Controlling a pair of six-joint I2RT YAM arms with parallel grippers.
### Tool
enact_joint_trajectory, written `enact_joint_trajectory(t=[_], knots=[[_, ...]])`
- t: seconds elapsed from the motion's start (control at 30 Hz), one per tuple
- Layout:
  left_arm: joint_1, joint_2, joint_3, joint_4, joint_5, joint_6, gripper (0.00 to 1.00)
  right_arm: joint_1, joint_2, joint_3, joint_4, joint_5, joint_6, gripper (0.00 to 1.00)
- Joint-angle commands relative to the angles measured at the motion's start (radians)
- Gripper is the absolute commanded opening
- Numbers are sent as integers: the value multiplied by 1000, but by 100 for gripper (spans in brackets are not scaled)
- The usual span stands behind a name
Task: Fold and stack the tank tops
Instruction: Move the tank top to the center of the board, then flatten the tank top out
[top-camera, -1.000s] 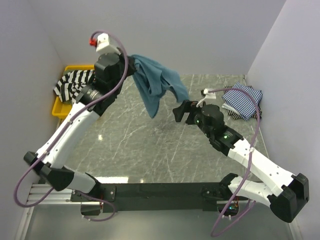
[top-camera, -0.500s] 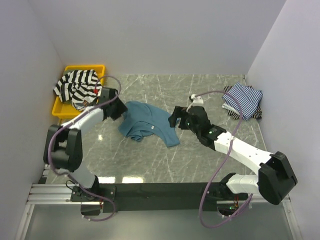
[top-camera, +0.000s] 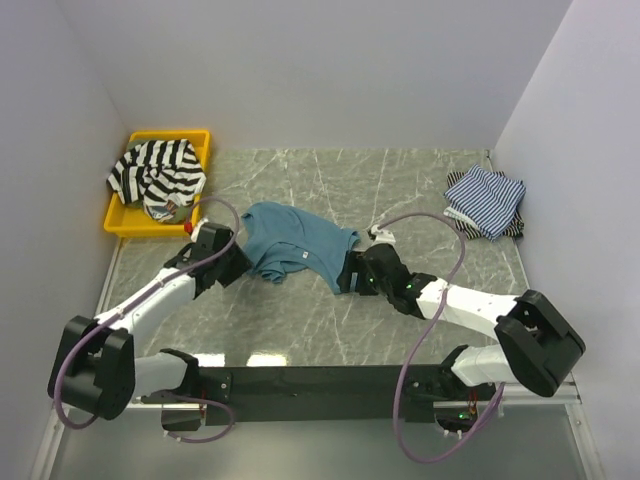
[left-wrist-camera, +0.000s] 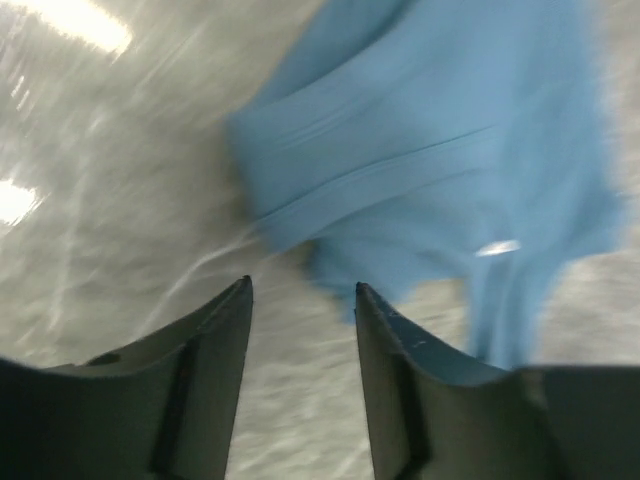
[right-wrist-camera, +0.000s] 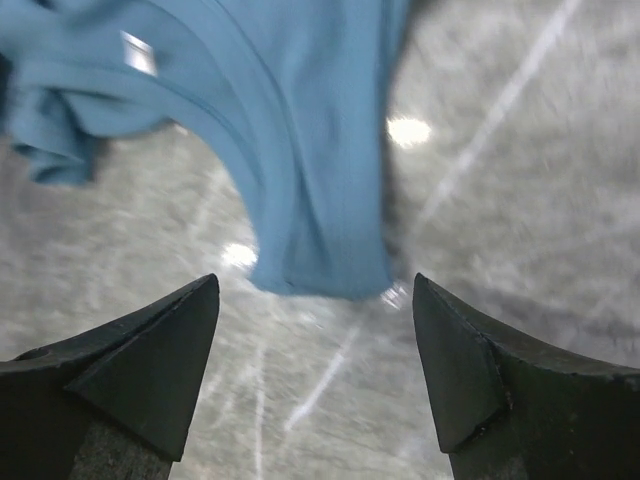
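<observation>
Two pincers flank the teal-blue tank top (top-camera: 295, 245) in the top view. The left gripper (top-camera: 236, 264) is at its left edge and the right gripper (top-camera: 350, 272) at its right corner, with the cloth lying crumpled on the table (top-camera: 300, 320) between them. Beyond the left one, the black-and-white striped top (top-camera: 155, 172) fills the yellow tray (top-camera: 190, 135). Well beyond the right one lie the thin-striped tops (top-camera: 485, 200).

In the left wrist view, the left gripper (left-wrist-camera: 302, 290) has its jaws apart and empty, with the blurred teal-blue tank top (left-wrist-camera: 430, 130) just ahead.

In the right wrist view, the right gripper (right-wrist-camera: 314, 285) has its jaws wide apart and empty, and a corner of the teal-blue tank top (right-wrist-camera: 320, 150) lies just ahead of the gap.
</observation>
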Motion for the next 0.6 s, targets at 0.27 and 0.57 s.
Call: enact_joint_trajectory(t=[0.27,0.57], knots=[[6,190,-64,202,-21,-28,50,27,98,-36,63,42,133,78],[7,91,-93,227,-93,-25,46,27,100,-31,61,81,143,58]])
